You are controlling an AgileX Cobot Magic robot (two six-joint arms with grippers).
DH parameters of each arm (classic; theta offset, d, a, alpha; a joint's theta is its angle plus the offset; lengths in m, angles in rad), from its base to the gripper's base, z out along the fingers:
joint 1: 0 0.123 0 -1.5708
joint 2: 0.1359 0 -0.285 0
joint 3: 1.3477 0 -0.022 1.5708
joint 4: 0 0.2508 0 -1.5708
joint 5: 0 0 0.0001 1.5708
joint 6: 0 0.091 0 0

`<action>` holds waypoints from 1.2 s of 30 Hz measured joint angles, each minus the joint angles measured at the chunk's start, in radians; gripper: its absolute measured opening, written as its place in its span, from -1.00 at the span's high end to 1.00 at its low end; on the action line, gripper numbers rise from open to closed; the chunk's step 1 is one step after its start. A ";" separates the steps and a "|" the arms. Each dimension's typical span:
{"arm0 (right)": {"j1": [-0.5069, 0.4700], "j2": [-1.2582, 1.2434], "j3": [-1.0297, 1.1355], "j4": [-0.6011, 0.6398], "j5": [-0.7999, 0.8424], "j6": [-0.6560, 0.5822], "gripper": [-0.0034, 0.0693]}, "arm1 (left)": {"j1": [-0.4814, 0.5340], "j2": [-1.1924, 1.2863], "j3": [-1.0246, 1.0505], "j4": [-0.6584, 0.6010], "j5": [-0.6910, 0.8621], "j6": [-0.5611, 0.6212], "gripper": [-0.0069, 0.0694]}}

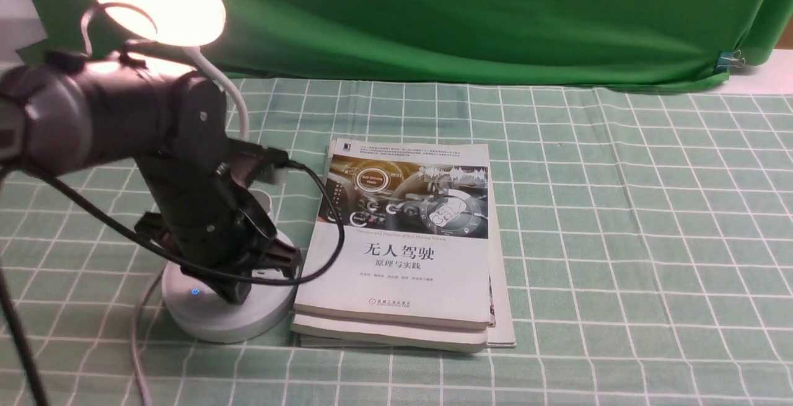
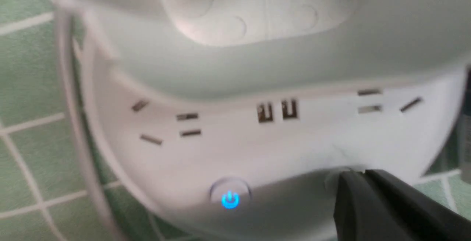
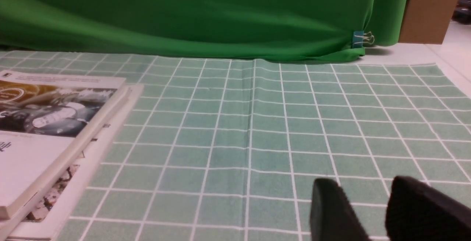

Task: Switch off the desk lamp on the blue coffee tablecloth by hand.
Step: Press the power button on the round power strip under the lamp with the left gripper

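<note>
The white desk lamp stands at the left on the blue coffee tablecloth. Its disc head glows brightly. My left hand, the black arm end with its trailing cable, reaches down onto the round base. The left gripper is shut. In the left wrist view its tips touch the base over a second round button, beside the blue-lit power button. The sockets show above them. My right gripper is open and empty, raised over the cloth, and is out of the front view.
A stack of books lies right beside the lamp base and also shows in the right wrist view. The dark green backdrop hangs behind, held by a binder clip. The lamp's white cord runs toward the front edge.
</note>
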 joint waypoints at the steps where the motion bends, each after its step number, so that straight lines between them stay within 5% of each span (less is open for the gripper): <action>1: 0.000 0.000 0.000 0.000 0.000 0.000 0.24 | 0.000 -0.030 0.000 -0.004 0.004 0.000 0.81; 12: 0.000 0.000 0.000 0.000 0.000 0.000 0.24 | 0.000 -0.142 0.000 -0.009 0.045 0.000 0.81; 36: 0.000 0.000 0.000 0.000 0.000 0.000 0.24 | 0.000 0.059 -0.011 -0.004 0.010 0.003 0.81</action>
